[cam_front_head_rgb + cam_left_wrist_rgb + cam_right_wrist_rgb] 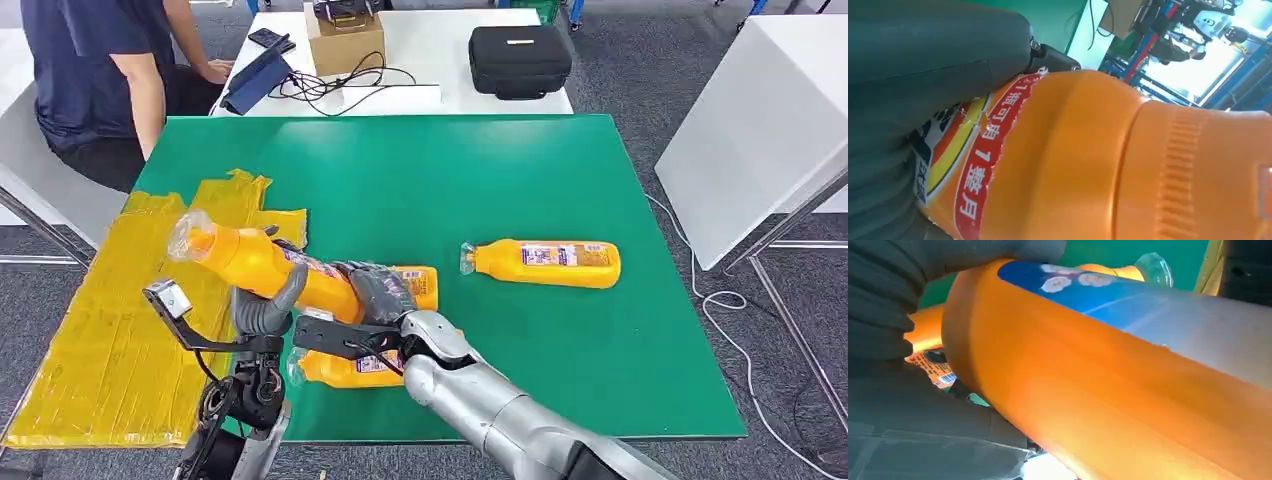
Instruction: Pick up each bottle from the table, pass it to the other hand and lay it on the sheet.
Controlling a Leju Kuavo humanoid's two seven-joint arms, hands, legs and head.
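1. Gripping the lower body of a raised orange plastic bottle with a printed label (pixel 262 262), the robot's right hand (pixel 378 292) has its dark fingers wrapped over the barrel; in the right wrist view the grey thumb (pixel 878 295) presses the bottle's orange side (pixel 1108 390).
2. The left hand (pixel 264 310) holds the same bottle from below, nearer its shoulder, with grey fingers curled up against the underside; in the left wrist view the thumb (pixel 933 55) lies across the torn red-and-white label (pixel 993 145).
3. This bottle hangs tilted above the table, its clear-wrapped cap end (pixel 188 237) pointing up toward the robot's left, over the crumpled yellow plastic sheet (pixel 110 340).
4. Directly beneath the two hands, a second orange bottle (pixel 345 369) lies on its side on the green table top (pixel 430 180), partly hidden by the right wrist.
5. A third orange bottle with a label (pixel 545 264) lies on its side well apart to the robot's right, cap end toward the hands.
6. The yellow sheet covers the table's left corner.
7. Beyond the green table stands a white table (pixel 440 40) with a black case (pixel 520 60), a cardboard box (pixel 345 40) and cables; a person in a dark shirt (pixel 90 70) sits beside it.
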